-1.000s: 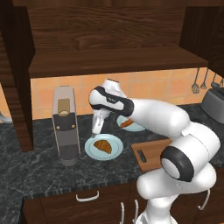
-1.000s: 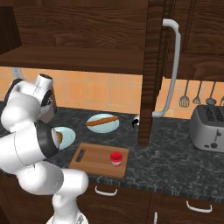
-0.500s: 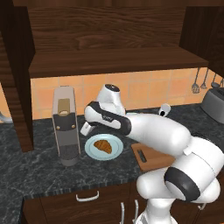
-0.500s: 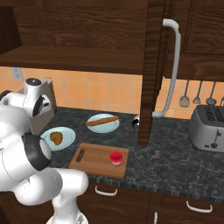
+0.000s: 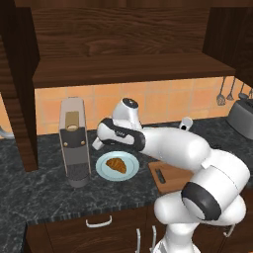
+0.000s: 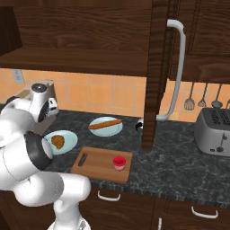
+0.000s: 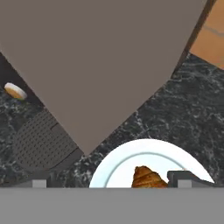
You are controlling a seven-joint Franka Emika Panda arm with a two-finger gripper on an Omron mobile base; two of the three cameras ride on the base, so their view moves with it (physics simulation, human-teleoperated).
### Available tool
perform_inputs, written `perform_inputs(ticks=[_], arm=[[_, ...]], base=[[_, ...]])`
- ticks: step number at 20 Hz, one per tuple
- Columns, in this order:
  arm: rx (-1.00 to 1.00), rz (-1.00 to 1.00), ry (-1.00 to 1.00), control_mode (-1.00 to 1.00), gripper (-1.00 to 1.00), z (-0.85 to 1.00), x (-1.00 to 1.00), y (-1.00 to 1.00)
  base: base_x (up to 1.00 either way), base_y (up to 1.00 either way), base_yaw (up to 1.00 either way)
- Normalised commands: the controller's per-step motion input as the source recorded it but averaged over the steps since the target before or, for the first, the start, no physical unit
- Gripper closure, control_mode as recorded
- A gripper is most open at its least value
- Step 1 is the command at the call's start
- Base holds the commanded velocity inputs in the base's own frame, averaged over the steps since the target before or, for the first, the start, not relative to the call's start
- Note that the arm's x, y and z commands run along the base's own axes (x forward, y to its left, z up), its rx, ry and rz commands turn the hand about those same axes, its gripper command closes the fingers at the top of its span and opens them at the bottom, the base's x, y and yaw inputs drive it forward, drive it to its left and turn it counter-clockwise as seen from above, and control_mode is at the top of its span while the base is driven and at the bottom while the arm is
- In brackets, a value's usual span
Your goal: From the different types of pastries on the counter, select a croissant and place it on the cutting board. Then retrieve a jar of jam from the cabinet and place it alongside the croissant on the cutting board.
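Reaching for croissant [image 7: 148,178] | lower than pincer [image 7: 109,181] and off to the side, on plate [image 7: 114,168] | fingers apart, seemingly empty | next: descend, close.

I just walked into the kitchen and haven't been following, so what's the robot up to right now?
The robot arm's gripper hovers off to the side of the croissant, which sits on a pale blue plate on the counter next to a tall grey coffee machine. Nothing is held. The fingers are apart and well away from the croissant. The cutting board already has the red-lidded jam jar on it, but no croissant yet. A long bread stick lies on a second plate.
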Motion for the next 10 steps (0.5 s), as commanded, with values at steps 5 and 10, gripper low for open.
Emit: perform_inputs(ticks=[5,10], arm=[[-0.02,0.01,0.20,-1.00,-1.00,0.00,0.20,0.00],[-0.24,-0.08,0.41,-1.00,-1.00,-0.04,0.02,0.00]], base=[[0.00,0.00,0.00],[0.00,0.00,0.00]])
